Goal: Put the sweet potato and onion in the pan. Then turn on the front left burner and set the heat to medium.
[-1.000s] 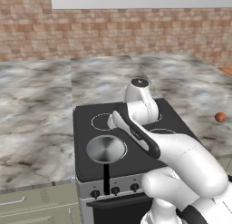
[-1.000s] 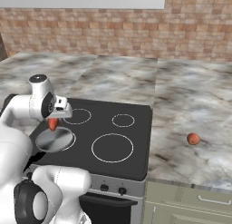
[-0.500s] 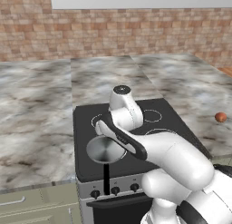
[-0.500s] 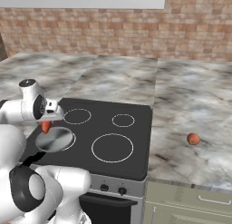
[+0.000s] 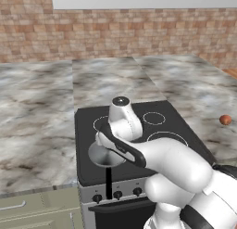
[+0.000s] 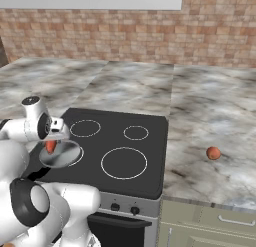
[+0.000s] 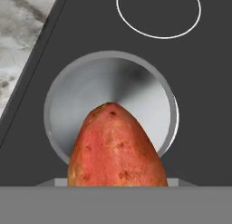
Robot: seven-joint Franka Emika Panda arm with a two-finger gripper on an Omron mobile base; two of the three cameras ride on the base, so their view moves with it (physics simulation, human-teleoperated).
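My gripper (image 6: 51, 142) is shut on the orange-red sweet potato (image 6: 50, 147), which hangs just above the silver pan (image 6: 62, 156). In the hand view the sweet potato (image 7: 117, 148) points down at the pan's shiny floor (image 7: 90, 89) and hides my fingertips. The pan (image 5: 102, 155) stands at the stovetop's front left with its black handle (image 5: 109, 182) pointing forward. It covers the front left burner. The round reddish-brown onion (image 5: 225, 119) lies on the marble counter right of the stove, also visible as the onion (image 6: 213, 153) in the right base view.
Three white-outlined rings mark the other burners of the black stovetop (image 6: 145, 151). A row of knobs (image 5: 118, 194) runs along the stove's front panel. Marble counter (image 5: 37, 107) spreads on both sides, with a brick wall behind.
The arm has shifted slightly left and down with the sweet potato, bringing it closer to the pan.
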